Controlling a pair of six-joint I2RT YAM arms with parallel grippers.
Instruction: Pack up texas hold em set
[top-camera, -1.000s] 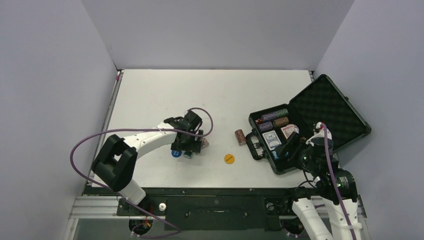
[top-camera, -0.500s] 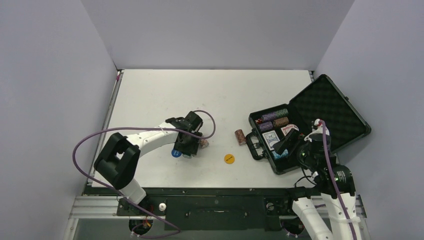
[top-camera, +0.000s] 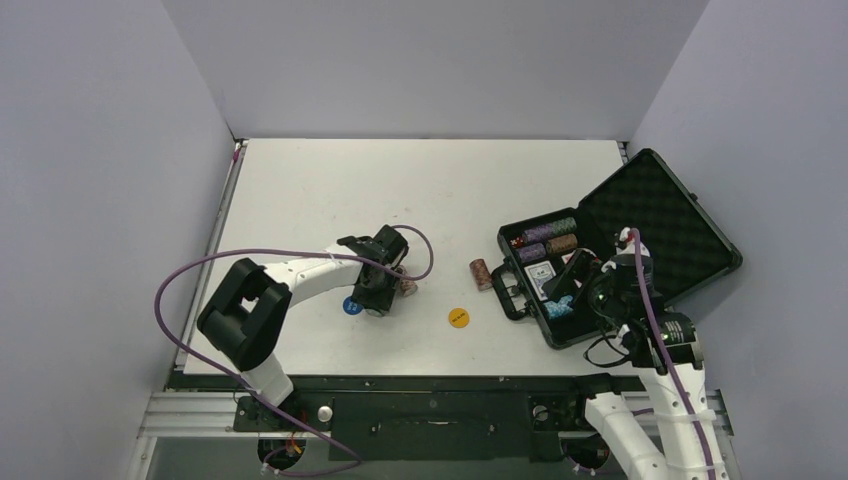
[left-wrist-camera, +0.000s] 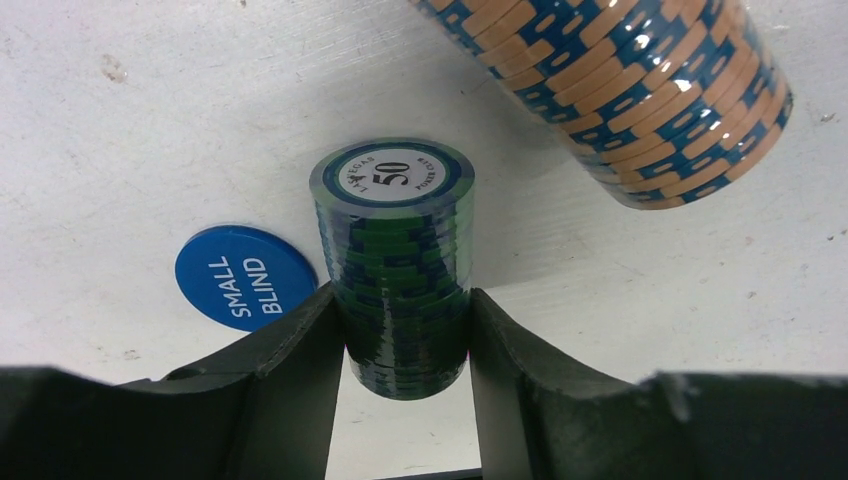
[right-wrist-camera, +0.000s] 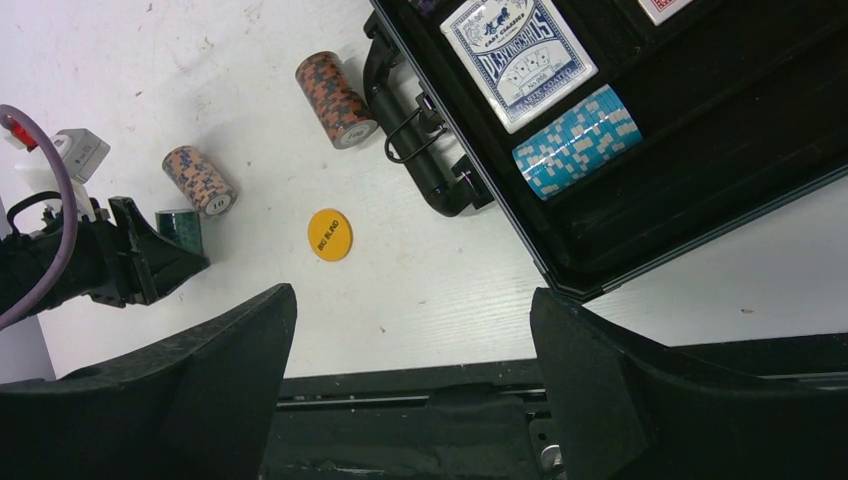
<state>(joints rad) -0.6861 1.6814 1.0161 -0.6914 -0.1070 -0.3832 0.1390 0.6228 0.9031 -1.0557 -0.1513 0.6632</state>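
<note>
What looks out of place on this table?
Nothing looks damaged, but two chip stacks lie on their sides: the orange-blue stack near the blue disc, and the reddish-brown stack beside the open case.

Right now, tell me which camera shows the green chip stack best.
Left wrist: the green chip stack sits centred in the left gripper, 50 label readable. Right wrist shows it small; in top external the gripper mostly hides it.

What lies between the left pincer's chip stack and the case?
Top view: between green chip stack and open black foam-lined case lie an orange chip stack, a yellow round disc and a maroon chip stack.
</note>
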